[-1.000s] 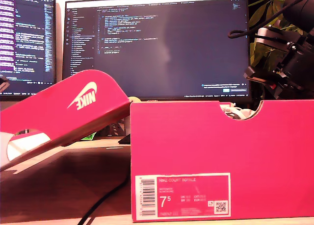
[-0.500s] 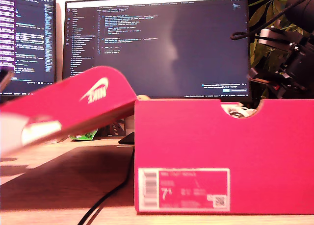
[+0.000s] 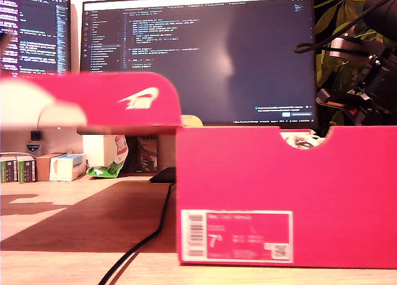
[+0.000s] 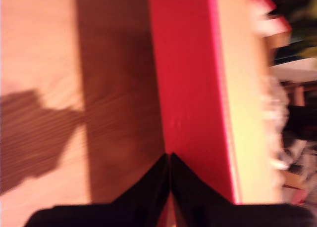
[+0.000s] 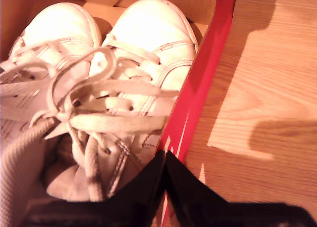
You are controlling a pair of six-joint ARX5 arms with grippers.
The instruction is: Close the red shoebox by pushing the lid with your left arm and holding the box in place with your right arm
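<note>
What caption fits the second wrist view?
White sneakers in the open red shoebox, my second hand shut at its wall.

My first gripper (image 4: pixel 170 160) and second gripper (image 5: pixel 165 158): jaws pressed together

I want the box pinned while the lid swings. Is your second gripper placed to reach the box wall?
Probably yes. My second gripper, jaws shut, sits right at the red box wall beside the shoes, and nothing lies between them.
</note>
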